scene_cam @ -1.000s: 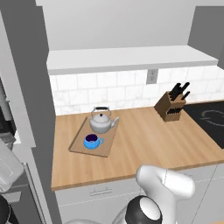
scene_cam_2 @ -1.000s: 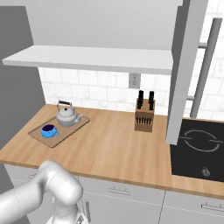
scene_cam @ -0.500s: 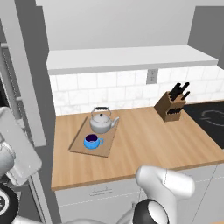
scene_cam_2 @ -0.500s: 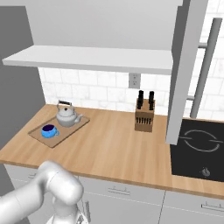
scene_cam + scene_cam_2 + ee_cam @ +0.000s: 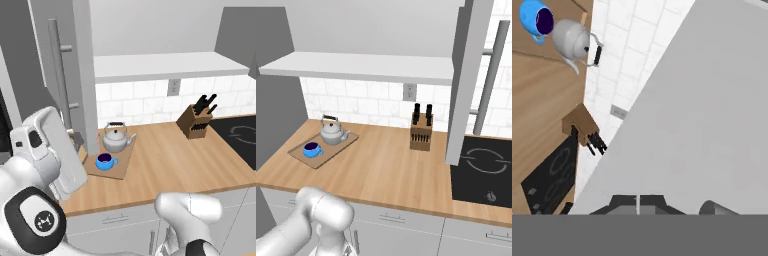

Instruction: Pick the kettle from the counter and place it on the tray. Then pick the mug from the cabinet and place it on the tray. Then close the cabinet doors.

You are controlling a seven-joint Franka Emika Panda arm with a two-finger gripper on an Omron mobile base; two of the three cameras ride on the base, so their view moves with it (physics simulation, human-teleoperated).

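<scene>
Sitting on one tray [image 5: 121, 165]: one kettle [image 5: 115, 139], one mug [image 5: 105, 161]; pincer [image 5: 639, 204] closed, empty

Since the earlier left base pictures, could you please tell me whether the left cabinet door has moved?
Yes. In the left base view the left cabinet door has swung rightward, toward the kettle; its edge now stands just left of the kettle.

Arm [image 5: 50, 160] was glossy white w/ rounded, bulbous link shells & dark grey/black joint bands. One black round joint cap [image 5: 35, 222] carried a small white hex-style logo. Flat-faced white link w/ rounded corners. Elbow shell [image 5: 323, 212] was smooth, pale grey-white, no cables visible.
</scene>
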